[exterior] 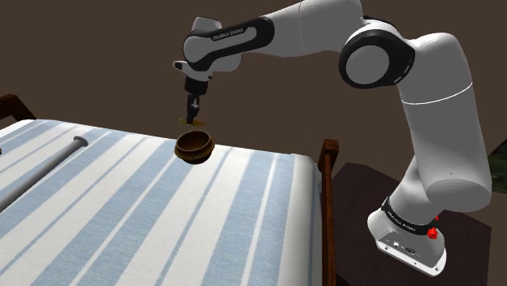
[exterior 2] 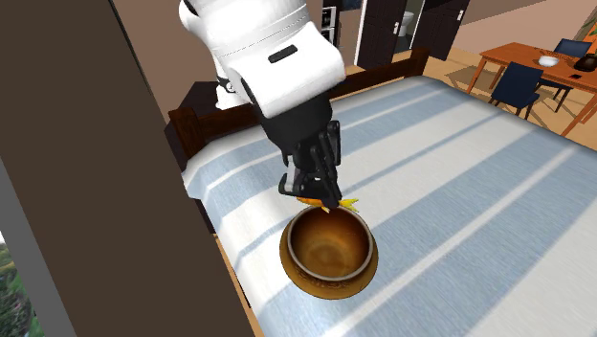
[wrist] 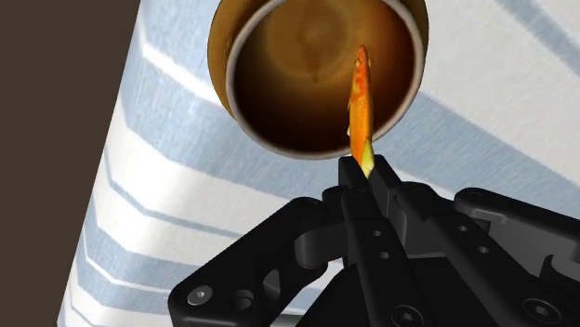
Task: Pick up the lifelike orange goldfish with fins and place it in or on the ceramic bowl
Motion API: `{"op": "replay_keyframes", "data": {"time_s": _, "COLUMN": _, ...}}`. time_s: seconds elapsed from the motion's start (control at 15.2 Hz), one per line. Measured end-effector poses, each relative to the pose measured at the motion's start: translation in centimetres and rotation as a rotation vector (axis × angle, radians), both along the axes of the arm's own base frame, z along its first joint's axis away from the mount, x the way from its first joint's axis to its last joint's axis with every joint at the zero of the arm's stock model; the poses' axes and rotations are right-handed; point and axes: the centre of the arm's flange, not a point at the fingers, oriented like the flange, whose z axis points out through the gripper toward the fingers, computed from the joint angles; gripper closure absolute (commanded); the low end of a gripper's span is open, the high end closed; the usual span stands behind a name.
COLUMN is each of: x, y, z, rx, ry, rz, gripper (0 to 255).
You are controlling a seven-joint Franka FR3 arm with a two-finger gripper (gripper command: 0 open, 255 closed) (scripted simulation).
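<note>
Black gripper (exterior: pixel 193 112) fingers are pinched nearly together on the yellowish tail of the orange goldfish (exterior: pixel 192 122), which hangs from them just above the brown bowl (exterior: pixel 195 154). In the shoulder view the fish looks clear of the rim.

From the shoulder view's left: a dark wooden corner post (exterior: pixel 11 103) stands at the edge of the bed, whose cover (exterior: pixel 162 227) is striped blue and white. A grey rod (exterior: pixel 50 161) lies on the stripes well apart from the bowl. The bowl sits near the far edge of the cover, directly under the gripper. Above it, the arm's dark forearm carries white lettering (exterior: pixel 230 34) that reads FRANKA EMIKA. Further right a second wooden post (exterior: pixel 329 162) rises at the bed's corner. Beyond it is the arm's base on the dark stand (exterior: pixel 357 203). A ring of lettering (exterior: pixel 404 218) around the base is too small to read, and a red knob (exterior: pixel 431 233) sits beside it.

In the second exterior view a brown wall (exterior 2: pixel 77 144) takes up the left. The gripper (exterior 2: pixel 325 194) hangs over the far rim of the bowl (exterior 2: pixel 325 280), with the goldfish (exterior 2: pixel 335 204) at its tips. The striped cover (exterior 2: pixel 459 191) spreads to the right, and a wooden table (exterior 2: pixel 531 56) with blue chairs (exterior 2: pixel 521 84) stands in the top right corner.

In the wrist view the gripper (wrist: pixel 364 172) clasps the goldfish (wrist: pixel 360 93) by the tail. Its body points away from the fingers over the inside of the bowl (wrist: pixel 226 56), near one side of the rim.
</note>
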Motion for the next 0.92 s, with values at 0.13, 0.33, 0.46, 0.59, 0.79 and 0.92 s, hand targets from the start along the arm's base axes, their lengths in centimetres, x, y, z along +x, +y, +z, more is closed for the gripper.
{"op": "replay_keyframes", "data": {"time_s": 0.13, "x": 0.0, "y": 0.0, "z": -1.0, "rx": 0.0, "ry": 0.0, "rz": 0.0, "gripper": 255}}
{"op": "replay_keyframes", "data": {"time_s": 0.33, "x": -0.1, "y": -0.1, "z": -2.6, "rx": 0.0, "ry": 0.0, "rz": 0.0, "gripper": 255}}
{"op": "replay_keyframes", "data": {"time_s": 0.46, "x": 0.1, "y": 0.0, "z": -3.7, "rx": 0.0, "ry": 0.0, "rz": 0.0, "gripper": 255}}
{"op": "replay_keyframes", "data": {"time_s": 0.59, "x": 0.0, "y": 0.0, "z": -4.8, "rx": 0.0, "ry": 0.0, "rz": 0.0, "gripper": 255}}
{"op": "replay_keyframes", "data": {"time_s": 0.79, "x": 0.1, "y": 0.0, "z": -5.6, "rx": 0.0, "ry": 0.0, "rz": 0.0, "gripper": 255}}
{"op": "replay_keyframes", "data": {"time_s": 0.92, "x": 0.1, "y": 0.0, "z": -5.7, "rx": 0.0, "ry": 0.0, "rz": 0.0, "gripper": 255}}
